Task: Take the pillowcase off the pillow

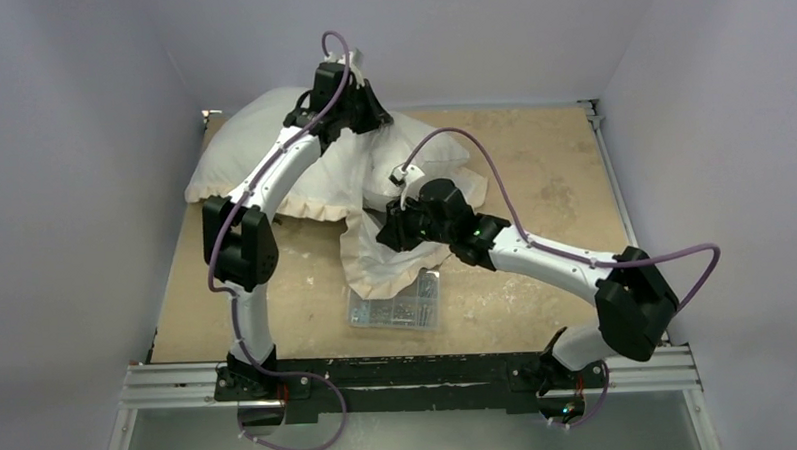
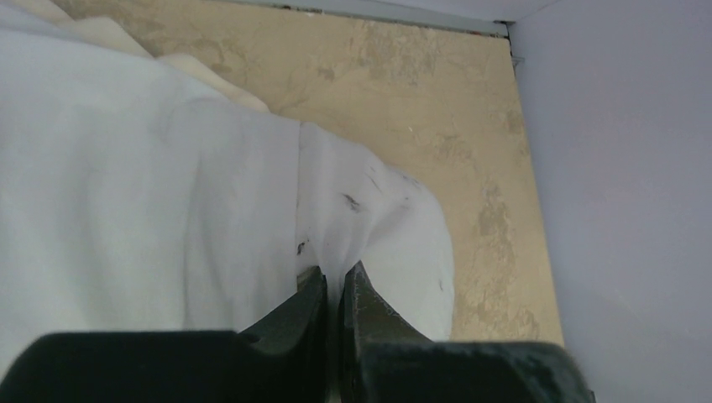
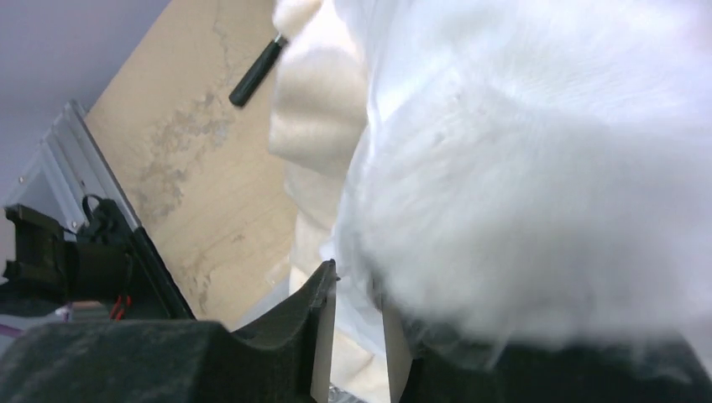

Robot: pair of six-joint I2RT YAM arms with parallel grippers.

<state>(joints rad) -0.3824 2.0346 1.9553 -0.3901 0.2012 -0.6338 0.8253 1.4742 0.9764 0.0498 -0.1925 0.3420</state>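
The pillowcase (image 1: pixel 257 155), cream-white with a ruffled frill (image 1: pixel 386 270), covers most of the pillow at the back left. A bare corner of the off-white, grey-smudged pillow (image 1: pixel 442 161) sticks out to the right. My left gripper (image 1: pixel 363 114) is at the far side, shut on a pinch of the pillow's corner (image 2: pixel 378 218) just beside the pillowcase's edge (image 2: pixel 168 210); the pinch shows between its tips (image 2: pixel 334 281). My right gripper (image 1: pixel 390 225) is at the near side, slightly open and opening at thin pillowcase fabric (image 3: pixel 504 168), with plush draped over one finger (image 3: pixel 361 311).
A clear plastic box of small parts (image 1: pixel 395 307) lies on the tan table just in front of the hanging frill. A black rod-like thing (image 3: pixel 256 74) lies by the fabric's edge. Grey walls close in left, back and right. A metal rail (image 1: pixel 410 377) runs along the near edge.
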